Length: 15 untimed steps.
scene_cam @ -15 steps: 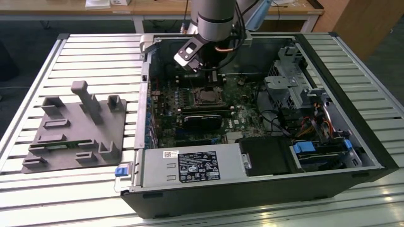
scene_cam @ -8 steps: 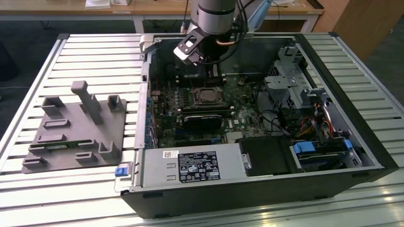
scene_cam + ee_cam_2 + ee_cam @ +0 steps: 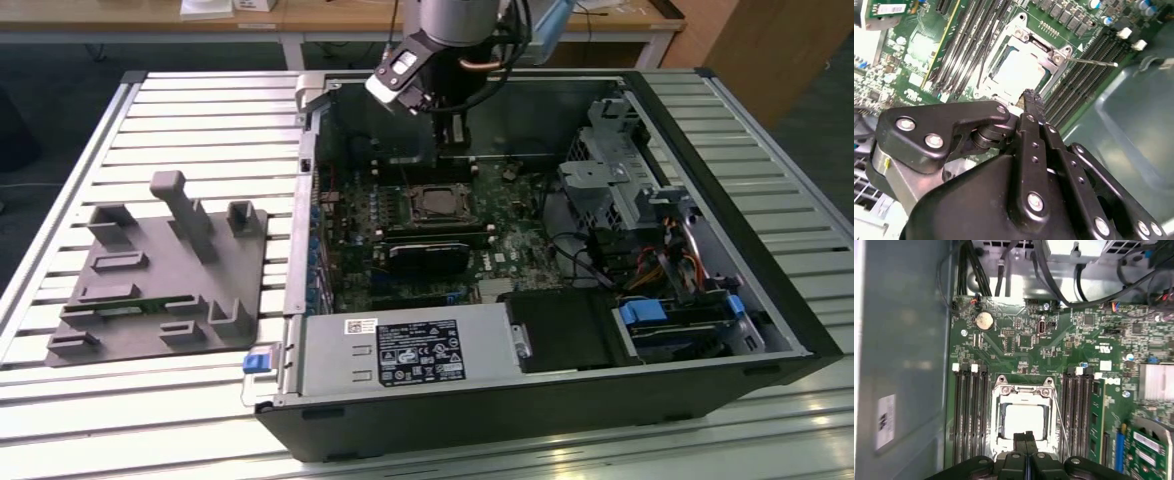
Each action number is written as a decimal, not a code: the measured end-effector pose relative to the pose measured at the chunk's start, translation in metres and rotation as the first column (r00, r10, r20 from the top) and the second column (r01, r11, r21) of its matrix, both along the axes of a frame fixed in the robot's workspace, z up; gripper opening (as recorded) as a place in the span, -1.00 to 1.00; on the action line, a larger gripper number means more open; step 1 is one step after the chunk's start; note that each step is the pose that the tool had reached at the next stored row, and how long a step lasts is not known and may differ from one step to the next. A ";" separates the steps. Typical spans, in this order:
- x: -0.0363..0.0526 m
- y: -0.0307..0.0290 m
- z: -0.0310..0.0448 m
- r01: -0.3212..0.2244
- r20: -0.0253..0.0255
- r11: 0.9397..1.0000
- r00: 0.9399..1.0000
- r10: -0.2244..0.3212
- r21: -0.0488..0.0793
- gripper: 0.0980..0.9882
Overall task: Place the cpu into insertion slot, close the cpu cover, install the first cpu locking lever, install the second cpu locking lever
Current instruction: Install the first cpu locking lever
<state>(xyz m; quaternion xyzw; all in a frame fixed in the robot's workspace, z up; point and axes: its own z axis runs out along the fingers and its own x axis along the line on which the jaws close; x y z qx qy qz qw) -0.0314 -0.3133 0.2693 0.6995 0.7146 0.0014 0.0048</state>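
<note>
Slatted aluminium worktop (image 3: 160,100) carries the whole set-up, with wooden tables behind it. At the exterior view's left I see a grey moulded fixture plate (image 3: 154,275) with upright posts. Beside it, toward the exterior view's right, lies an open black computer case (image 3: 534,420), and the green motherboard (image 3: 514,255) lies flat inside it.

The arm's black fingers (image 3: 454,130) hang inside the case over the far part of the board, just beyond the small square insertion slot (image 3: 407,207). In both wrist views the fingers (image 3: 1020,437) are pressed together tip to tip, with nothing between them. Their tips hover in the air above the board, clear of the socket.

The small flat square cpu (image 3: 1024,421) sits in the slot. The thin silvery cpu cover (image 3: 1022,391) lies down flat around it, so the chip shows through the cover's window. The chip's top looks pale, dull and flat.

In the second wrist view a thin silvery wire lever (image 3: 1094,62) sticks out from the socket corner across the long black memory slots (image 3: 1089,75).
</note>
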 end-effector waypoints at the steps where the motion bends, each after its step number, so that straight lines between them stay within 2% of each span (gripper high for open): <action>1: 0.0000 0.0000 0.0036 0.000 0.000 1.000 1.000 0.000 0.000 -0.98; 3: 0.0000 0.0000 0.0086 0.000 0.000 1.000 1.000 0.000 0.000 -0.98; 5: 0.0000 0.0000 0.0087 -0.006 0.000 1.000 1.000 0.006 0.000 -0.98; 9: 0.0000 0.0000 0.0087 -0.076 0.000 0.997 0.997 0.076 0.000 -0.98; 12: 0.0000 0.0000 0.0085 -0.131 0.000 0.991 0.991 0.131 0.000 -0.98; 15: 0.0000 0.0000 0.0084 -0.185 0.000 0.983 0.983 0.185 0.000 -0.98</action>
